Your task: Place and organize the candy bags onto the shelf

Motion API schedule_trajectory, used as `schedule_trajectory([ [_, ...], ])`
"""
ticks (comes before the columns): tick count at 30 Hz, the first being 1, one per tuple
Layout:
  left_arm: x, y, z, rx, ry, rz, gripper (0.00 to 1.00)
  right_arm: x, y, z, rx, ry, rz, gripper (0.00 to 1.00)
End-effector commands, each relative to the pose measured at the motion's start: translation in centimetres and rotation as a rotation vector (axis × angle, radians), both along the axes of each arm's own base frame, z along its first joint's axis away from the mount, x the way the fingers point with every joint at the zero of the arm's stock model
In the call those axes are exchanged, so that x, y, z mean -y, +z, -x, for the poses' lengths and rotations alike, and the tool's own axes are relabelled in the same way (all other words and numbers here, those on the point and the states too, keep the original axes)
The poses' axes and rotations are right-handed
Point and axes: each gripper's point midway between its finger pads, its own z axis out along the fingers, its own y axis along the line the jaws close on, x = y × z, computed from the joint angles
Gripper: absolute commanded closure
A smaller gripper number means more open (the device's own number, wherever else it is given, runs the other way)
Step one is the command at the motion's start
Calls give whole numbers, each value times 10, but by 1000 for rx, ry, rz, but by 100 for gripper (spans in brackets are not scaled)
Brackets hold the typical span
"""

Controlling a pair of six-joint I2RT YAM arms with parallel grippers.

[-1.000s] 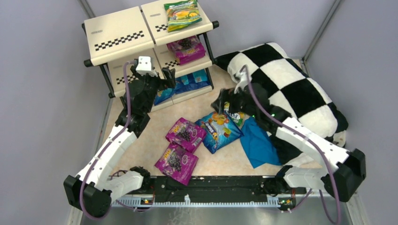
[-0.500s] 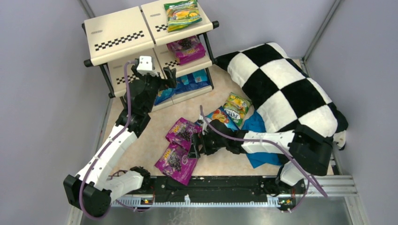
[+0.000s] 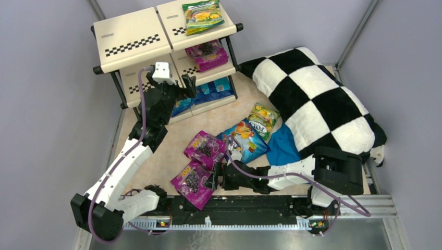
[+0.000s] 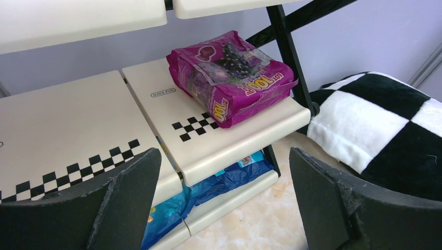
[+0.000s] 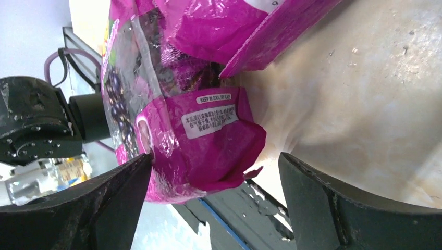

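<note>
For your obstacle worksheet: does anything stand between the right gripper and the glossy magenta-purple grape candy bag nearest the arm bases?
Nothing visible does: the open right gripper faces that glossy magenta-purple candy bag directly.

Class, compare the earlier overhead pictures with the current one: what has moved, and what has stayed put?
The right hand swung back from the black-and-white checkered pillow to the near edge, and now stands open around an end of the nearest glossy magenta-purple candy bag. Nothing was gripped. The left hand stayed open at the cream three-tier shelf; the other bags lie as before.
</note>
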Motion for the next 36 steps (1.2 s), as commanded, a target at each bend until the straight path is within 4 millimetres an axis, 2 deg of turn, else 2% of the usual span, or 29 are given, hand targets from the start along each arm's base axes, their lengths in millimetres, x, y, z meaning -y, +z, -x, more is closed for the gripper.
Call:
schedule_trajectory([
  [1, 1, 24, 0, 52, 1, 25, 1, -23, 15, -6, -25, -48, -107, 12],
  [4, 1, 23, 0, 51, 4, 22, 1, -31, 26, -6, -38, -13, -199, 28],
  [6, 1, 23, 0, 51, 6, 20, 1, -29, 29, -21, -53, -43, -238, 39],
  [8, 1, 23, 0, 51, 5, 20, 1, -27, 31, -38, -62, -66, -269, 55],
  [11, 0, 23, 0, 52, 9, 20, 1, -33, 37, -62, -22, -10, -290, 60],
  [12, -1, 23, 0, 53, 12, 19, 1, -35, 36, -72, -6, -1, -261, 60],
  [14, -2, 23, 0, 54, 17, 16, 1, -24, 23, -92, 0, -8, -135, 59],
  [17, -1, 23, 0, 54, 17, 16, 1, -7, 24, -122, 38, 10, -29, 54],
  [18, -1, 23, 0, 55, 15, 17, 1, 2, 25, -130, 65, 20, 9, 47],
  [20, -1, 25, 1, 57, 11, 20, 1, 13, 30, -135, 96, 39, 72, 32],
  [22, -1, 26, 2, 60, 9, 23, 1, 20, 37, -132, 105, 56, 90, 18],
  [24, 0, 26, 2, 61, 5, 25, 1, 21, 40, -120, 64, 76, 56, 12],
  [27, 0, 25, 2, 57, 4, 25, 1, 19, 32, -92, -63, 88, -52, 12],
  [30, 1, 24, 1, 54, 1, 28, 1, 9, 33, -68, -86, 112, -150, 11],
  [36, 3, 21, 0, 44, -1, 29, 1, -15, 19, -46, -101, 137, -172, 15],
])
